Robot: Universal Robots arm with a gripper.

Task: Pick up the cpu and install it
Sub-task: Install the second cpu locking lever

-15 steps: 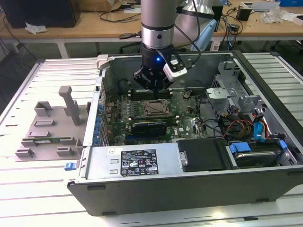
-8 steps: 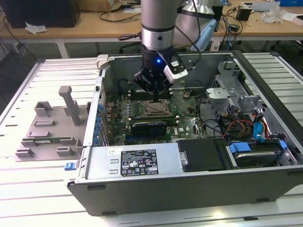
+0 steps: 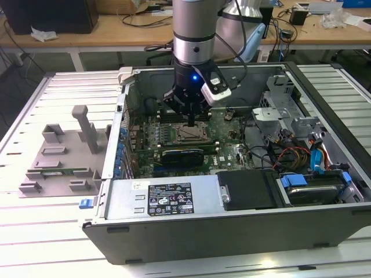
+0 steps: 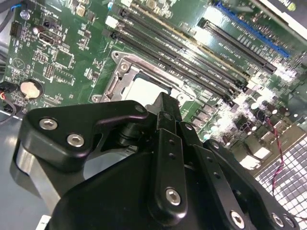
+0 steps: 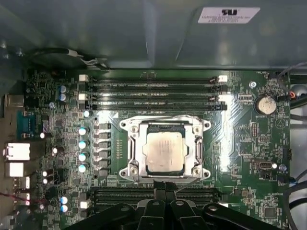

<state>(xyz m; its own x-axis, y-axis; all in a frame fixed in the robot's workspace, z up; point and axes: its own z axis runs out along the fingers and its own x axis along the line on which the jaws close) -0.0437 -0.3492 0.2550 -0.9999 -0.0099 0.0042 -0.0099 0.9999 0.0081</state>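
The cpu point(image 5: 164, 151) lies flat in the metal-framed socket point(image 5: 132, 153) on the green motherboard point(image 5: 240, 143), its pale silver top showing. In the second wrist view the cpu point(image 4: 144, 88) peeks out past the black fingers. My gripper point(image 5: 165, 190) hangs just above the socket's edge, shut with its fingers pressed together and nothing between them. In the exterior view the gripper point(image 3: 191, 123) points straight down inside the open computer case, right over the socket point(image 3: 193, 134).
Memory slots point(image 5: 153, 86) run beside the socket, with a coin battery point(image 5: 265, 104) nearby. The case holds a power supply point(image 3: 168, 200), a black expansion card point(image 3: 182, 155), drive bays point(image 3: 313, 188) and loose cables point(image 3: 290, 153). A grey fixture point(image 3: 64, 156) sits on the table at the exterior view's left.
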